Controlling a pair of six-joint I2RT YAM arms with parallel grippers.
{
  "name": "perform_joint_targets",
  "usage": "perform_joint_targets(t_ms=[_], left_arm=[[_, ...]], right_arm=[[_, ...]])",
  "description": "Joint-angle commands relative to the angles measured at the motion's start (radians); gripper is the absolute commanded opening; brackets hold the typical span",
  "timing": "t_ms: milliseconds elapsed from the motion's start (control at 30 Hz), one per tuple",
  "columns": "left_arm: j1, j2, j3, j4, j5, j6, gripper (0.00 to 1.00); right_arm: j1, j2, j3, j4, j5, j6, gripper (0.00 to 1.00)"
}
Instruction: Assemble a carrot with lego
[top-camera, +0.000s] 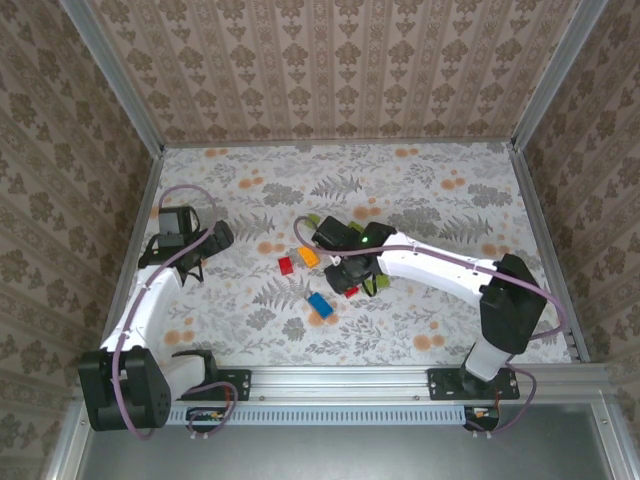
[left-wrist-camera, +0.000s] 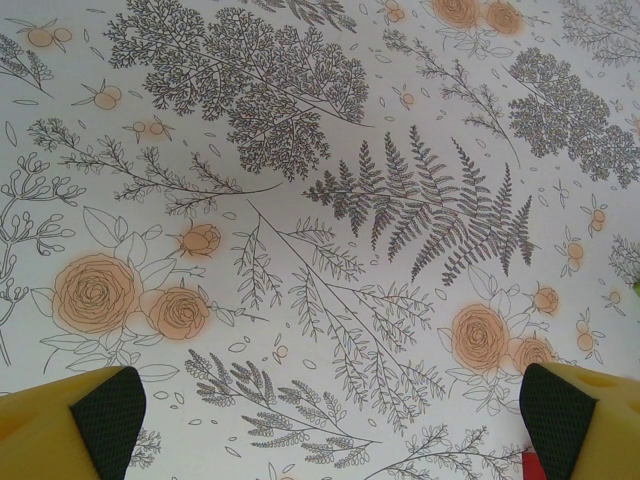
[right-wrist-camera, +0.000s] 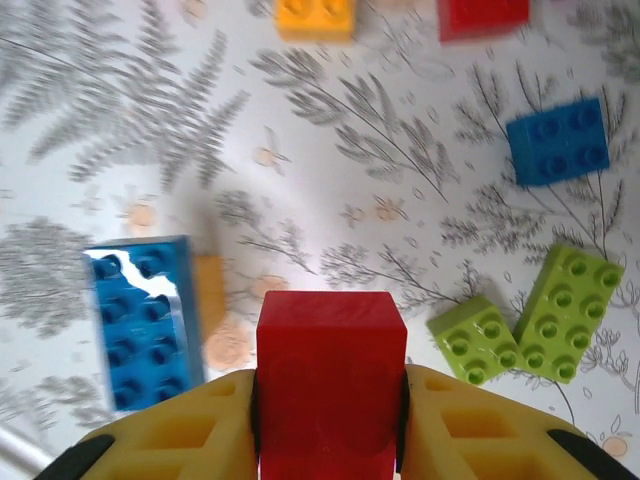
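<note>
While the right gripper was clamped on the red brick near one end, the brick might pivot when pressed; the left gripper stood apart.

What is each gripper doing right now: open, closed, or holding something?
Left gripper: open, holding nothing.
Right gripper: closed on a red brick.
</note>
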Motion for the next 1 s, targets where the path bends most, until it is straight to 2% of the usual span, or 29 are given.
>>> perform_joint_targets(t_ms=[0,433,967], left_arm=[[0.007,0.001,0.011,0.009,0.015,0.016,1.00],[0.007,0.000,0.010,0.006,0.016,0.018,1.00],[0.006,0.002,0.013,0.005,0.018,0.020,1.00]], right_arm=[[0.028,0.003,0.058,-0.086,-0.066,-0.032,0.35],[0.089,0.126,0.123,-0.051,-0.110,-0.018,0.35],[0.097,0.200,0.149,-0.029,-0.114,-0.018,0.35]])
